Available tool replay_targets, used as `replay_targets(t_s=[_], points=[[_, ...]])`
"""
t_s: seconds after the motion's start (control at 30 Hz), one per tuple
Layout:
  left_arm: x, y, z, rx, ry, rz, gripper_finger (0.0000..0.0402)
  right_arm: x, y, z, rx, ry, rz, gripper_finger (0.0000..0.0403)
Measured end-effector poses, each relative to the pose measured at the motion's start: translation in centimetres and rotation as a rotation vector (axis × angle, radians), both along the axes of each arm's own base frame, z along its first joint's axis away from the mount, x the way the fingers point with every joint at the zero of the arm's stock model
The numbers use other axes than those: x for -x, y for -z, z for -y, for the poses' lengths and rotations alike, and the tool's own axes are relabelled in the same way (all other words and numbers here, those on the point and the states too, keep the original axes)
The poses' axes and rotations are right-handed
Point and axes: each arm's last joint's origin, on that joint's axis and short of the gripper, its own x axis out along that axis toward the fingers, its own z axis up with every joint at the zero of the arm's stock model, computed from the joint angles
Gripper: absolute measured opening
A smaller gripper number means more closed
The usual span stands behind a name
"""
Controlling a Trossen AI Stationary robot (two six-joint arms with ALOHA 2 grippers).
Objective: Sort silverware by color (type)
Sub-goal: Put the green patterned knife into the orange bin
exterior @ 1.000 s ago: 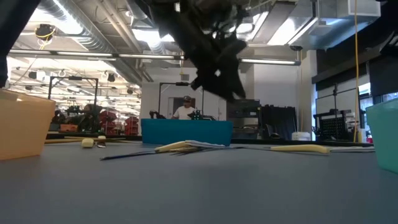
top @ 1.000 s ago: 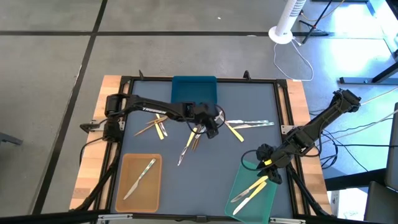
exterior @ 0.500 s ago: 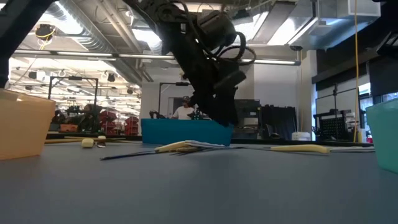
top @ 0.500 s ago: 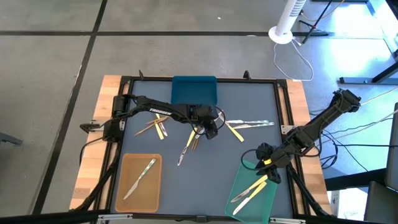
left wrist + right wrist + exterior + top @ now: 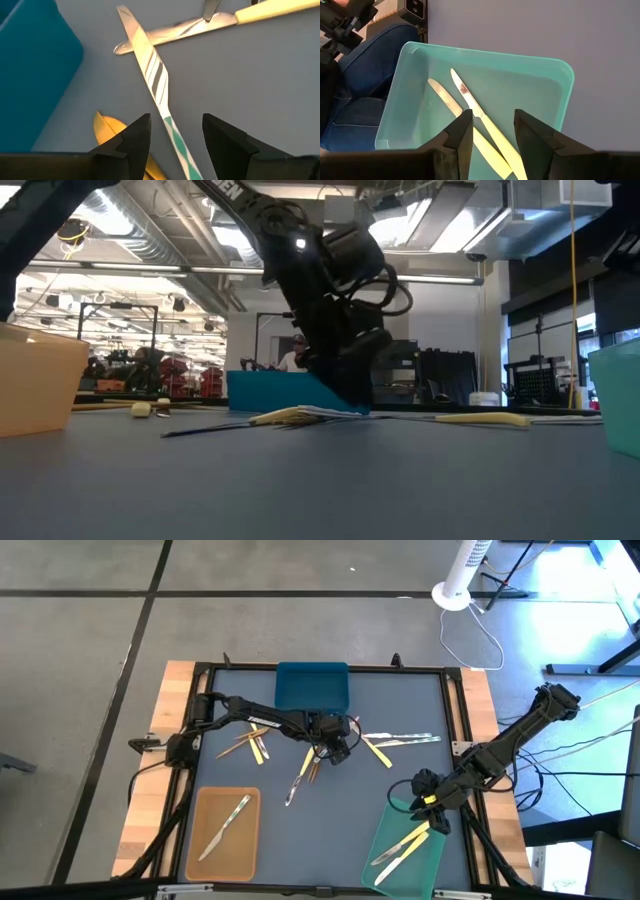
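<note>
The tabletop (image 5: 400, 690) looks matt grey-blue and smooth, edged by pale bare wood (image 5: 150, 790); the green tray (image 5: 555, 95) is translucent, glossy plastic; the two knives (image 5: 470, 125) inside that tray have shiny metal blades and matt pale-yellow handles; the silvery knife (image 5: 155, 80) reflects like polished metal.

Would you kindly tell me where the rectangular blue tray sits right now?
In the high view, the rectangular blue tray sits at the table's far edge, centre-left, just beyond the left pincer, which hovers over the loose utensils.
</note>
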Motion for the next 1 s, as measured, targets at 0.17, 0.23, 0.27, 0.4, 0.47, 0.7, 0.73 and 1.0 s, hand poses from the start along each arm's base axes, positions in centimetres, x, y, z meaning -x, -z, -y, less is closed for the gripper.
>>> replay_targets(t_s=[0.17,0.23,0.27,0.4,0.47,0.7,0.73,1.0], points=[[0.1,0.2,0.0,0.000,-0.001,-0.002,0.0173,0.0,0.0,0.0,0.001,0.001,0.000,0.0131],[0.2,0.3,0.0,0.001,-0.002,-0.011,0.0173,0.0,0.0,0.0,0.001,0.001,0.001,0.0131],[0.2,0.4,0.0,0.002,-0.002,-0.010,0.0173,0.0,0.0,0.0,0.001,0.001,0.001,0.0131],[0.5,0.8,0.2,0.008,0.002,-0.027,0.0173,0.0,0.0,0.0,0.001,0.001,0.001,0.0131],[0.6,0.9,0.3,0.008,0.002,-0.031,0.0173,0.0,0.0,0.0,0.001,0.001,0.001,0.0131],[0.9,1.4,0.3,0.015,0.005,-0.040,0.0167,0.0,0.0,0.0,0.001,0.001,0.001,0.0131],[1.0,1.4,0.3,0.016,0.005,-0.042,0.0165,0.0,0.0,0.0,0.001,0.001,0.001,0.0131],[1.0,1.4,0.3,0.017,0.006,-0.044,0.0137,0.0,0.0,0.0,0.001,0.001,0.001,0.0131]])
